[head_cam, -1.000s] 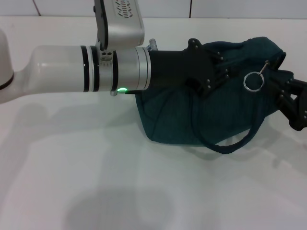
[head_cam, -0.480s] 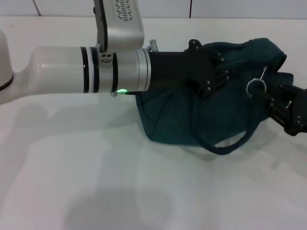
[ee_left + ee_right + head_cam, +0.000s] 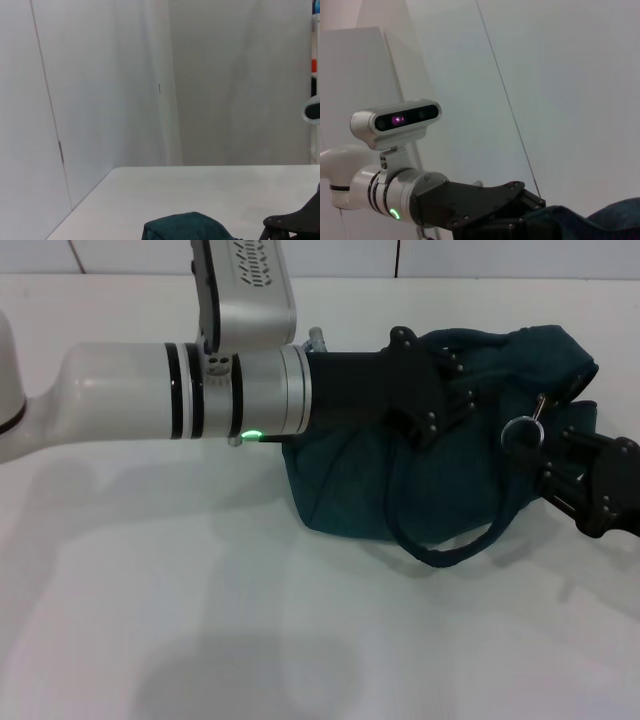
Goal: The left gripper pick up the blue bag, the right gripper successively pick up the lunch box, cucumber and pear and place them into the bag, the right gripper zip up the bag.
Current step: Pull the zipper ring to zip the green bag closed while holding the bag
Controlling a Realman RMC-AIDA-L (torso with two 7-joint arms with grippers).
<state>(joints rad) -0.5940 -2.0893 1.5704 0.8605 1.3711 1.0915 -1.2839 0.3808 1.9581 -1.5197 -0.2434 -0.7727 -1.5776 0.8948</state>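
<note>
The left tool (image 3: 455, 390) is extended across the worktop (image 3: 150, 620) from the left and is clenched on the upper edge of the blue bag (image 3: 400, 480), with its black linkage pressed into the fabric at the top of the bag. The green light on the left arm's silver-white wrist is lit.

The right tool (image 3: 545, 455) enters at the right edge of the head view, at the right end of the bag. Its fingertips sit directly at the metal ring pull (image 3: 520, 432) of the zipper. Whether the fingers are clamped on the ring cannot be determined, as the tips are dark against the dark fabric.

The blue bag rests on the worktop right of centre, its top bunched upward under the left tool. One loop handle (image 3: 450, 545) hangs down the front face and lies on the worktop. The bag mouth is not visible from above, so its contents cannot be determined.

Bare worktop extends in front of and to the left of the bag. In the left wrist view, the far edge of the worktop meets a pale wall (image 3: 225, 75).
</note>
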